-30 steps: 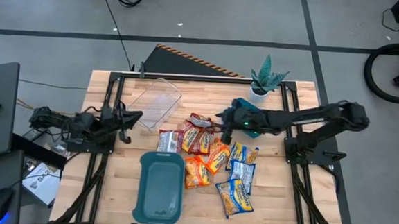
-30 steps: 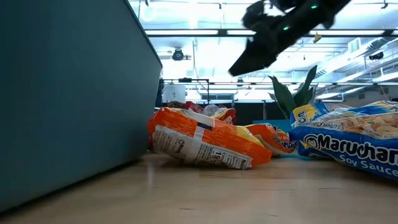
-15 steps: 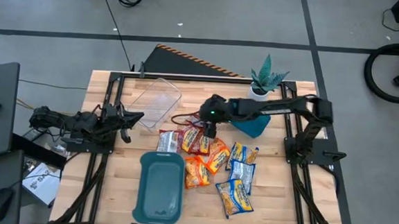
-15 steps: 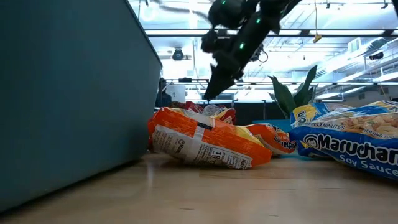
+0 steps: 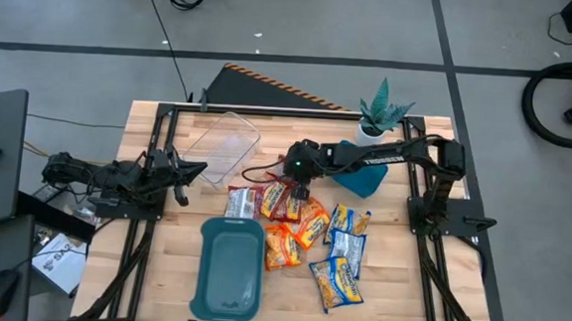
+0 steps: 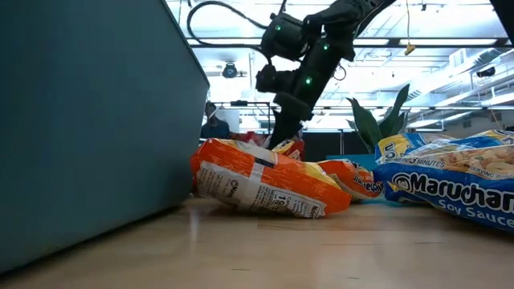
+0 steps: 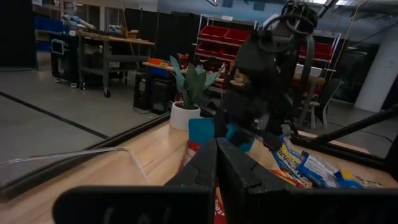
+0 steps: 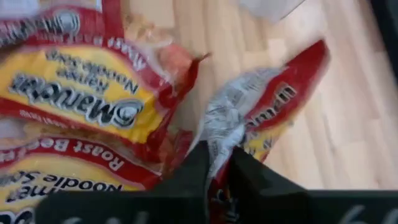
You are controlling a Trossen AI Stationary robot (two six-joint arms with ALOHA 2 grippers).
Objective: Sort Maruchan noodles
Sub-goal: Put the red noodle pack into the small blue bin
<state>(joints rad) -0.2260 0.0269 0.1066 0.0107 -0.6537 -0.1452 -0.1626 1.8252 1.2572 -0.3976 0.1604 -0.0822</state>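
Note:
The Maruchan noodles lie in a heap mid-table: red packets (image 5: 278, 198), orange ones (image 5: 298, 229) and blue-and-yellow ones (image 5: 338, 281). My right gripper (image 5: 299, 188) is down at the heap's far edge and shut on a red packet (image 8: 267, 99). In the low view it (image 6: 283, 138) comes down behind an orange packet (image 6: 257, 181). My left gripper (image 5: 192, 169) waits shut at the table's left side, clear of everything; its closed fingers (image 7: 216, 163) point at the heap. My right gripper pinches the crimped end (image 8: 219, 144) of the red packet between its two fingers (image 8: 198, 167). The fingers come from above, pointing down. The rest of the packet is tipped up on edge, next to another red packet (image 8: 74, 106).
A teal tray (image 5: 230, 269) stands at the near left of the heap, and its wall (image 6: 80, 120) fills the low view's left. A second teal tray (image 5: 359, 177) lies under the right arm. A clear tub (image 5: 223, 141) and a potted plant (image 5: 380, 113) stand at the far side.
My right gripper has swung toward the table's left edge, from above the far teal tray to the red packets, and has come down onto them. The gripped packet is now tipped up; the others lie as before.

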